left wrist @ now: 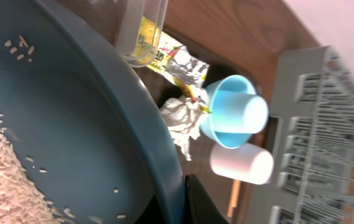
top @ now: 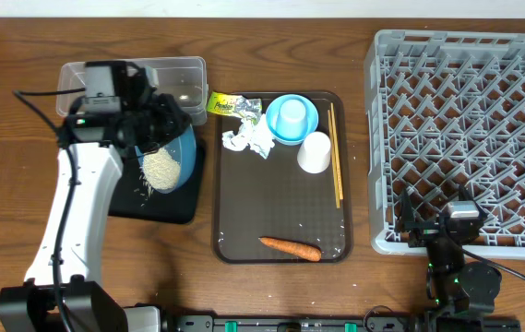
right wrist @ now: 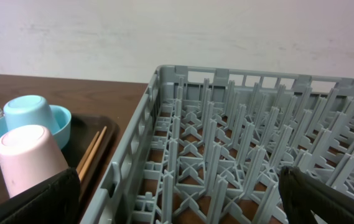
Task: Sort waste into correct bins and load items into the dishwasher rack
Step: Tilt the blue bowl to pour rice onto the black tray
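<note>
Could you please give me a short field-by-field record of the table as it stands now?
left gripper: shut on the blue dish, which is tilted over the black tray
rice: mostly in the dish, some grains on the black tray
clear box: behind the black tray, no waste seen inside
brown tray: wrapper, tissue, carrot, chopsticks, inverted white cup, blue cup inverted in small bowl
rack: nothing loaded
right gripper: open, at the rack's near edge
</note>
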{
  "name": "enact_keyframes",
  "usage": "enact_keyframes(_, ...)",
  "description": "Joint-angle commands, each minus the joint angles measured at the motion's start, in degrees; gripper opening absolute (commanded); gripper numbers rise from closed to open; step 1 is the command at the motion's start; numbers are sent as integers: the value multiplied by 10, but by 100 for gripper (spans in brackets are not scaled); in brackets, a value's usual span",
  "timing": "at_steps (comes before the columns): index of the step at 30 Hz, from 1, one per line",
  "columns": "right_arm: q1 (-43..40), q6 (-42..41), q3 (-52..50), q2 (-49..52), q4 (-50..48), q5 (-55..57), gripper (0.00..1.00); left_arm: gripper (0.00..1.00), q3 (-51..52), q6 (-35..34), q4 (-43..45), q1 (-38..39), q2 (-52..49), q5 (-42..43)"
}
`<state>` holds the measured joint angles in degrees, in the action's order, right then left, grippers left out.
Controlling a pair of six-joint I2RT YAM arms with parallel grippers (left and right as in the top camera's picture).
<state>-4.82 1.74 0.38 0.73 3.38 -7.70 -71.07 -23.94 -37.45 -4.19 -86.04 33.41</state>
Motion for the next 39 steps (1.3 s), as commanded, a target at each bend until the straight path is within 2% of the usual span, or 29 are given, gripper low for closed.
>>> enact_keyframes(1,11,5,-1,-1,3,2,99,6,-8,5,-1,-27,7,82)
enact_keyframes(16,11,5,-1,-1,3,2,99,6,-8,-8,-2,-150,7,277)
enact_keyframes(20,11,5,-1,-1,3,2,99,6,-8,-27,-21,-190,7,330)
enact_keyframes(25,11,5,-1,-1,3,2,99,6,-8,-26,-42,-237,7,375)
enact_keyframes(28,11,5,-1,-1,3,2,99,6,-7,-11,-60,-260,7,429)
enact_keyframes(36,11,5,-1,-1,3,2,99,6,-4,36,-87,-316,7,429)
enact_keyframes(39,11,5,-1,-1,3,2,99,6,-4,36,-131,-334,7,451)
